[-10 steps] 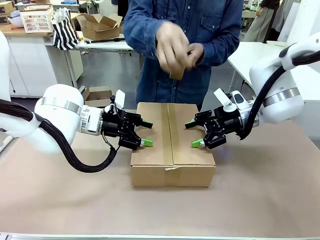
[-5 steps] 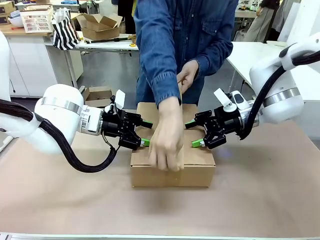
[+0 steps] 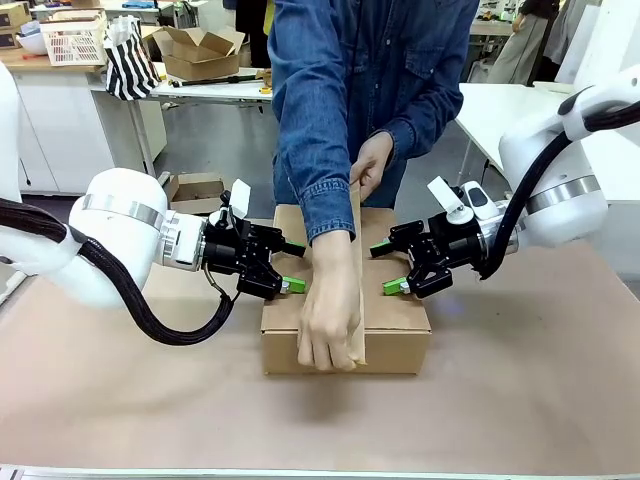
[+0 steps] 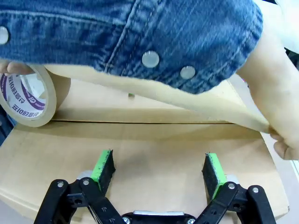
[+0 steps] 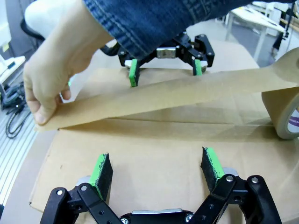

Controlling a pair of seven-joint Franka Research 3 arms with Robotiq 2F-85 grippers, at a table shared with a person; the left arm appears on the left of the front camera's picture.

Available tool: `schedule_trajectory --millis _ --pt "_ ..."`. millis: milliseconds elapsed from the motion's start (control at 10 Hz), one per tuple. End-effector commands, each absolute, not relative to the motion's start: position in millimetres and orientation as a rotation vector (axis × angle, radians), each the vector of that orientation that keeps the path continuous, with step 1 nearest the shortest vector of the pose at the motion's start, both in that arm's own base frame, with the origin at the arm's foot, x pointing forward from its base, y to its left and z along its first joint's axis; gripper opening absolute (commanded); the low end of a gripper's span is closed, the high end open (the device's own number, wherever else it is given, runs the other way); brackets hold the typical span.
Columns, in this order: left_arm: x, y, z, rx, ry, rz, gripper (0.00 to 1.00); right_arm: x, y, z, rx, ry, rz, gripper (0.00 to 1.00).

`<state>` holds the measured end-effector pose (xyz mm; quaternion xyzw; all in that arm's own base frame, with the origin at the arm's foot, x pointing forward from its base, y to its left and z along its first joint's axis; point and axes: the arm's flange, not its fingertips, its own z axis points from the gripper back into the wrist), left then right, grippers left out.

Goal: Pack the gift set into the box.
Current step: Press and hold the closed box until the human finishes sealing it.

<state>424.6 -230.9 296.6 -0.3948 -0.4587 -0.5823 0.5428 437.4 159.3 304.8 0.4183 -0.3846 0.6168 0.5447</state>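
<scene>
Box: the closed brown box [image 3: 398,352] sat on the brown surface [image 3: 520,400], between the two arms, its top flaps folded down and meeting at a seam along the middle.
Left gripper: the left gripper [image 3: 294,267] was over the box's top on its own side, its two fingers spread well apart with nothing between them.
Right gripper: the right gripper [image 3: 386,267] faced it from the other side of the seam, its fingers likewise spread; how firmly either pair met the cardboard was hard to judge.
Tape: a strip of brown tape [image 5: 177,92] ran lengthwise over the middle of the box, at least partly raised off the flaps, between the two grippers.
Roll: the tape roll [image 4: 28,97] was at the box's far end, purple print inside its core.
Right hand: the person's right hand [image 3: 330,318] reached across the top and held the strip's free end at the near edge.
Left hand: the person's left hand [image 3: 373,160] was by the far edge, fingers at the roll.
Person: the person [image 3: 410,60] stood across the surface in a blue denim shirt.
Background: a white basket [image 3: 76,42] stood beside a striped bag [image 3: 130,60], with an open carton [image 3: 198,55] near them.
</scene>
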Motion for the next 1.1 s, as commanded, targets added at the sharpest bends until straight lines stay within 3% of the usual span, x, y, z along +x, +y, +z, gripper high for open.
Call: schedule_trajectory --millis 0,1000 --pt "422.6 -230.3 296.9 -0.917 -1.097 -1.393 1.0 437.5 159.2 304.4 0.989 -0.906 1.464 1.0" --pt "422.6 -230.3 296.9 -0.917 -1.097 -1.393 1.0 437.5 159.2 304.4 0.989 -0.906 1.464 1.0"
